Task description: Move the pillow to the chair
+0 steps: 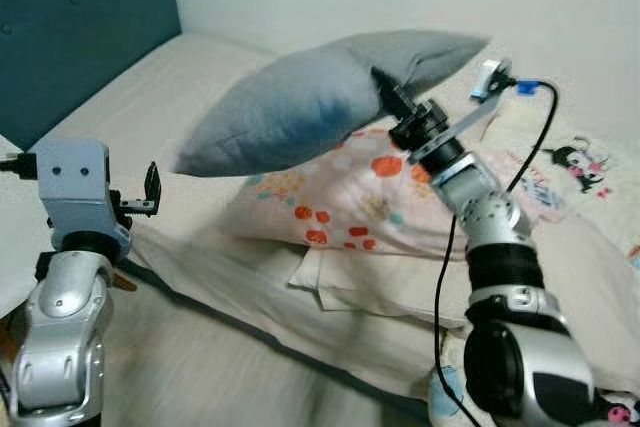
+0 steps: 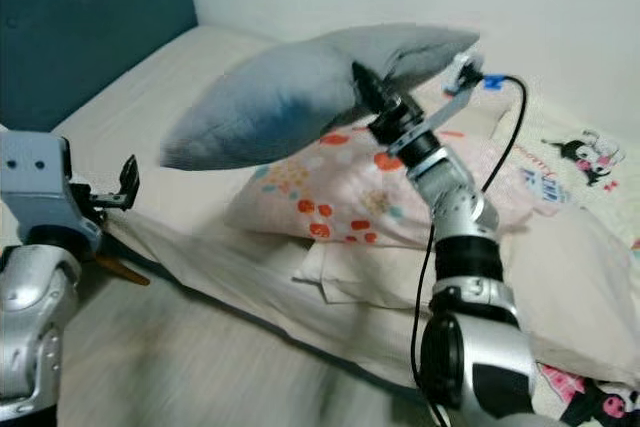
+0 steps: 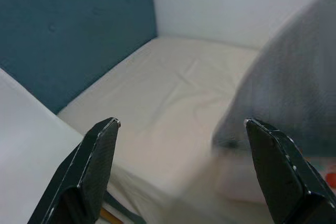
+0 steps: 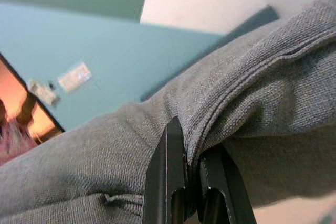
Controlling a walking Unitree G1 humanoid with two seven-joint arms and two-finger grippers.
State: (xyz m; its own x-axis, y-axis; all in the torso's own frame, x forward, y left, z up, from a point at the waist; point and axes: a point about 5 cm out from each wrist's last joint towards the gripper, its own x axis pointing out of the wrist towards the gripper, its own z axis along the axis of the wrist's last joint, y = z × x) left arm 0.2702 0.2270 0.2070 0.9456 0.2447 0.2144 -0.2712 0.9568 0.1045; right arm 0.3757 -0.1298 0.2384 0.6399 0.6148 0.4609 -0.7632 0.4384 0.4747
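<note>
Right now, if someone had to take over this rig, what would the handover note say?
Right tool: shut on the grey pillow's seam edge, holding it lifted above the bed and over the floral pillow.
Left tool: open, empty, held out over the bed near the teal headboard.
Done: pillow grasped and raised off the bed.
Left: carry it to the chair and set it down; the chair is in view beside the bed, near the teal headboard.
</note>
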